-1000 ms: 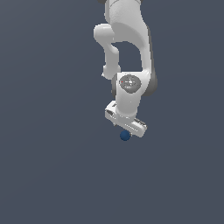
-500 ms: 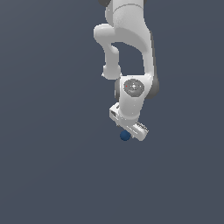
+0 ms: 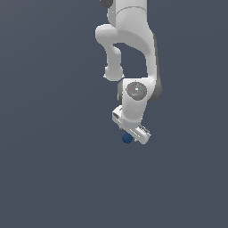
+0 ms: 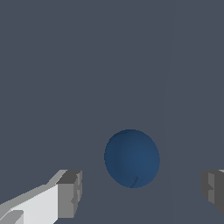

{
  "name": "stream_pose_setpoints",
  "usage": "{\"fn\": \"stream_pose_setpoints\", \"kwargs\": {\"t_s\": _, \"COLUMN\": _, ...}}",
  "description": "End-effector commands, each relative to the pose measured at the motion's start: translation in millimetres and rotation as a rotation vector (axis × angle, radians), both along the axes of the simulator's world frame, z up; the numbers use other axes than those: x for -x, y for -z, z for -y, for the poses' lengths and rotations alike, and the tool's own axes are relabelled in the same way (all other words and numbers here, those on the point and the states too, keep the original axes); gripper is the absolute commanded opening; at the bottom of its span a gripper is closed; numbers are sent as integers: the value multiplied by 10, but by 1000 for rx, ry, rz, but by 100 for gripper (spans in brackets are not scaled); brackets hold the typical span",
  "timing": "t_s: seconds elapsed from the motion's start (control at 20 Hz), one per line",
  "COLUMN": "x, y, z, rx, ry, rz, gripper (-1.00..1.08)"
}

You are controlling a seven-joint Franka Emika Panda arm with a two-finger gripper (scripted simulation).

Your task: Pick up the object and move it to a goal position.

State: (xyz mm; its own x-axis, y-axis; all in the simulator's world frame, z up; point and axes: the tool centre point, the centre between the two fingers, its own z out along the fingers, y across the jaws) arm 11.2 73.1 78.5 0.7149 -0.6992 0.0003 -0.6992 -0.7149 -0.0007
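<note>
Ball (image 3: 127,138) and gripper (image 3: 132,136) sit close together at the low end of my arm (image 3: 131,49), which comes down from the upper edge of the exterior view as a stack of white links with a round grey-capped wrist joint (image 3: 136,90) just above the hand. From that camera the ball is small, dark blue and smooth, showing at the underside of the hand toward the exterior view's left, right against the white body; I cannot tell from there whether anything touches it. My wrist camera is clearer: the ball (image 4: 131,158) lies between my two fingers, somewhat nearer to one of them, with a plain strip of background showing on each side of it. One fingertip (image 4: 70,194) is a grey pad on a white finger, the other (image 4: 213,190) a grey pad cut off by the picture's edge. So my gripper (image 4: 141,192) stands wide, spread far beyond the ball's width, with neither pad in contact and nothing held. The ball is much narrower than the gap. A faint dark curved mark shows low on the ball's surface in the wrist view. Everything behind is one flat slate-blue field in both views, with no edge or shadow, so I cannot say whether the ball rests on a surface.
</note>
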Motion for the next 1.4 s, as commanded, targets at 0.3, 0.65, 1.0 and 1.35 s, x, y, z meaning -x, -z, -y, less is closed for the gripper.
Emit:
{"fn": "stream_pose_setpoints", "kwargs": {"t_s": 0.3, "x": 15, "y": 371, "z": 4, "rx": 0, "ry": 4, "rz": -1, "gripper": 100}}
{"fn": "stream_pose_setpoints", "kwargs": {"t_s": 0.65, "x": 3, "y": 475, "z": 2, "rx": 0, "ry": 5, "rz": -1, "gripper": -100}}
{"fn": "stream_pose_setpoints", "kwargs": {"t_s": 1.0, "x": 3, "y": 475, "z": 2, "rx": 0, "ry": 5, "rz": -1, "gripper": -100}}
{"fn": "stream_pose_setpoints", "kwargs": {"t_s": 1.35, "x": 17, "y": 440, "z": 12, "rx": 0, "ry": 4, "rz": 0, "gripper": -100}}
